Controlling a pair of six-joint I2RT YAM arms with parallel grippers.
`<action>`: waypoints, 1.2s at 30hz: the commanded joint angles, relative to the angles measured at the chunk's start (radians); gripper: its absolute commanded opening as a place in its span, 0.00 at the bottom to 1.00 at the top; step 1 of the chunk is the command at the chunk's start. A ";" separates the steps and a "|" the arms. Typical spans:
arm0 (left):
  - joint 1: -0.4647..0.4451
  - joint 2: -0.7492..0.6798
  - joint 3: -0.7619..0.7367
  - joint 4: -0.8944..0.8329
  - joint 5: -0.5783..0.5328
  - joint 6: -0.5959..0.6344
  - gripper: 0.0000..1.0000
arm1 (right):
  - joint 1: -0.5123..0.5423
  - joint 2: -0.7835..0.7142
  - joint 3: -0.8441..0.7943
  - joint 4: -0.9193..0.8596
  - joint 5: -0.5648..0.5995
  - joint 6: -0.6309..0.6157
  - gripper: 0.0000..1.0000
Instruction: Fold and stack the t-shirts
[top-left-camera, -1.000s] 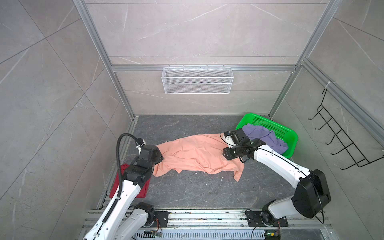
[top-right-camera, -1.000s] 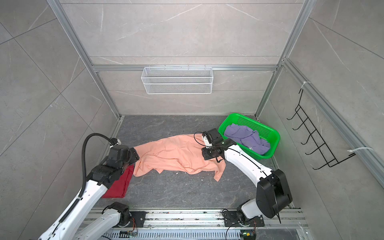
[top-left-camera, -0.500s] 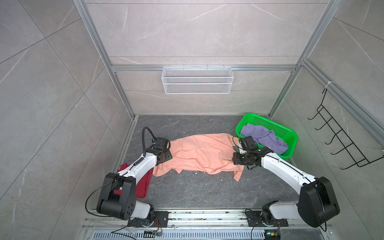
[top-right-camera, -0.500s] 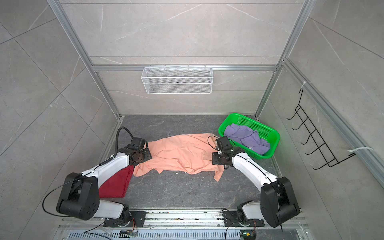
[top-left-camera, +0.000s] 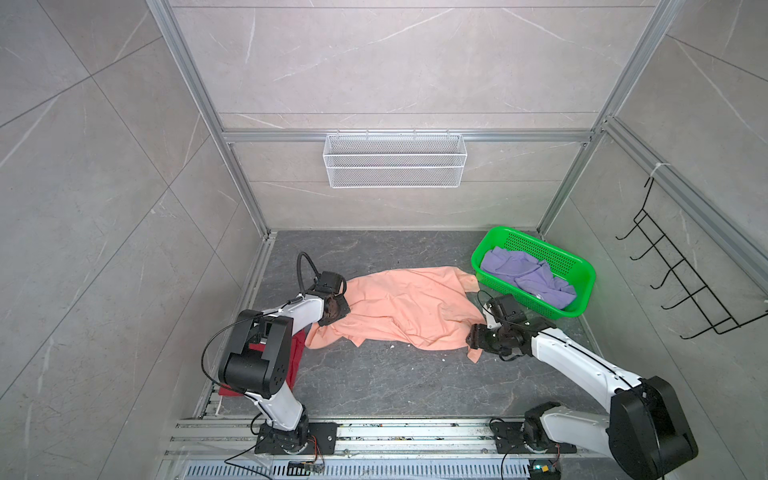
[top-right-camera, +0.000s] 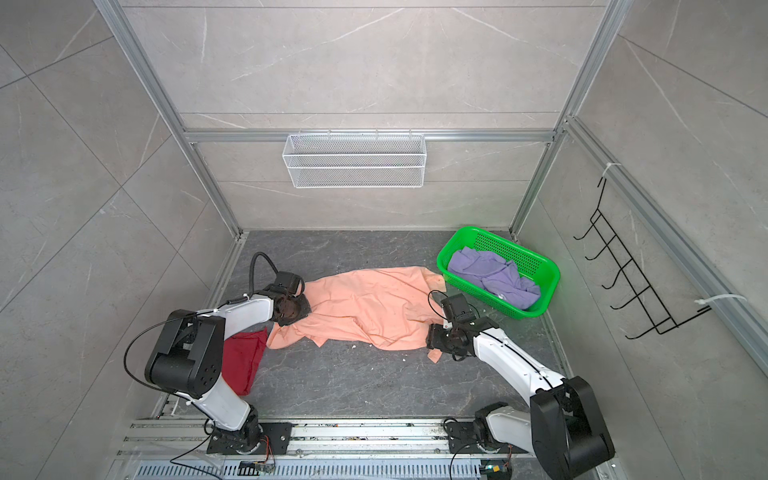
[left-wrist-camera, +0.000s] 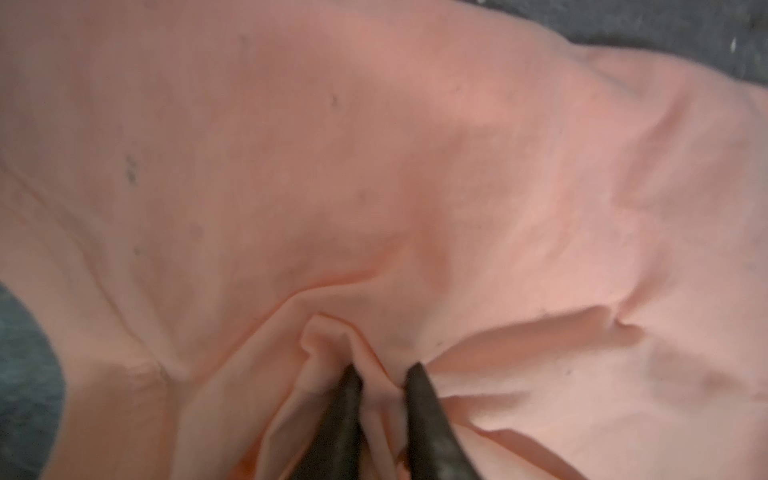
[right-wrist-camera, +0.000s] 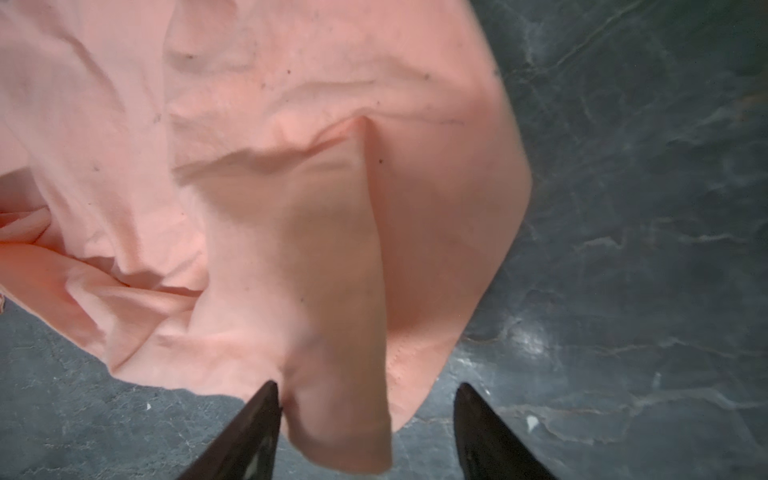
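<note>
A peach-orange t-shirt (top-left-camera: 403, 307) (top-right-camera: 365, 307) lies crumpled and spread on the dark floor. My left gripper (top-left-camera: 336, 316) (top-right-camera: 291, 311) (left-wrist-camera: 382, 370) is at its left edge, shut on a raised fold of the cloth. At the shirt's near right corner my right gripper (top-left-camera: 473, 338) (top-right-camera: 432, 338) (right-wrist-camera: 368, 388) is open, with a hanging flap of peach cloth between its fingers and touching one of them. A dark red t-shirt (top-left-camera: 297, 353) (top-right-camera: 243, 361) lies at the left, partly behind the left arm. A lavender t-shirt (top-left-camera: 523, 274) (top-right-camera: 490, 274) is bunched in the basket.
The green perforated basket (top-left-camera: 540, 245) (top-right-camera: 507, 245) stands at the back right, close behind the right arm. A white wire shelf (top-left-camera: 395, 166) hangs on the back wall and black hooks (top-left-camera: 681, 286) on the right wall. Bare floor (top-left-camera: 395, 382) lies in front of the shirt.
The left arm came down to the shirt's left edge and its gripper closed on a fold. The right gripper slid toward the front along the shirt's right side and opened wider.
</note>
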 joint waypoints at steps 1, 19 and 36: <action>0.002 -0.049 0.030 0.010 0.009 -0.002 0.00 | -0.002 0.049 -0.019 0.098 -0.051 0.054 0.57; 0.002 -0.780 -0.277 -0.382 -0.197 -0.149 0.59 | -0.001 0.283 0.084 0.038 0.070 0.065 0.27; 0.002 -0.487 -0.151 -0.306 -0.128 -0.052 0.59 | -0.002 0.224 0.070 0.027 0.115 0.073 0.32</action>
